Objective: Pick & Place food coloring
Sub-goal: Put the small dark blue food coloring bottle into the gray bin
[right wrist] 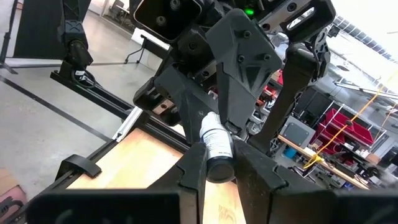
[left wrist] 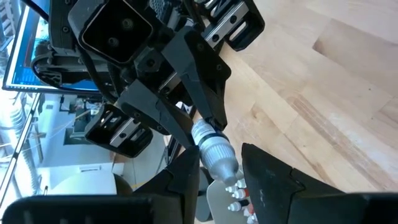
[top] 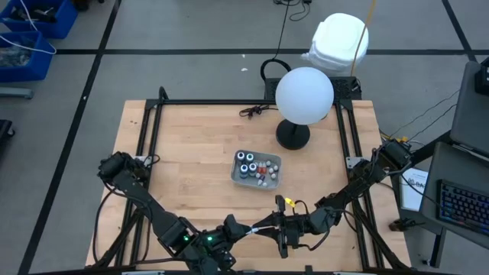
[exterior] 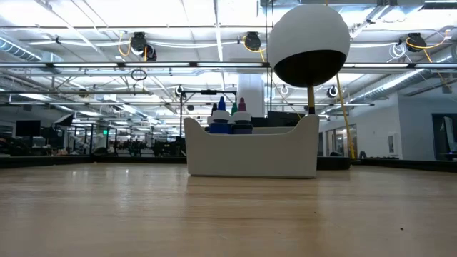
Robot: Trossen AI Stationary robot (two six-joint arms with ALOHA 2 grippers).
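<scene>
A small food coloring jar (right wrist: 216,140), dark with a white label and a pale ribbed cap (left wrist: 214,152), hangs in the air over the table's near edge (top: 258,228). My right gripper (right wrist: 219,155) is shut on its dark end. My left gripper (left wrist: 222,157) faces it from the left, open, one finger on each side of the cap end. The rest of the food coloring, small white-capped bottles and dark jars, stands in a light grey tray (top: 256,169) at the table's middle. Neither gripper shows in the low view. My right gripper pinches the jar's dark end (right wrist: 219,169) between its two fingers, coming about level from the table's right. The jar lies along the fingers, cap pointing away from them, clear of the table. My left gripper's fingers (left wrist: 186,177) stand close beside the cap; I cannot tell whether they touch it.
A lamp with a white globe (top: 304,95) on a black base (top: 293,136) stands just beyond the tray (exterior: 250,153). A dark cable (top: 256,111) lies at the far side. Black frame rails (top: 147,145) run along the table's left and right edges.
</scene>
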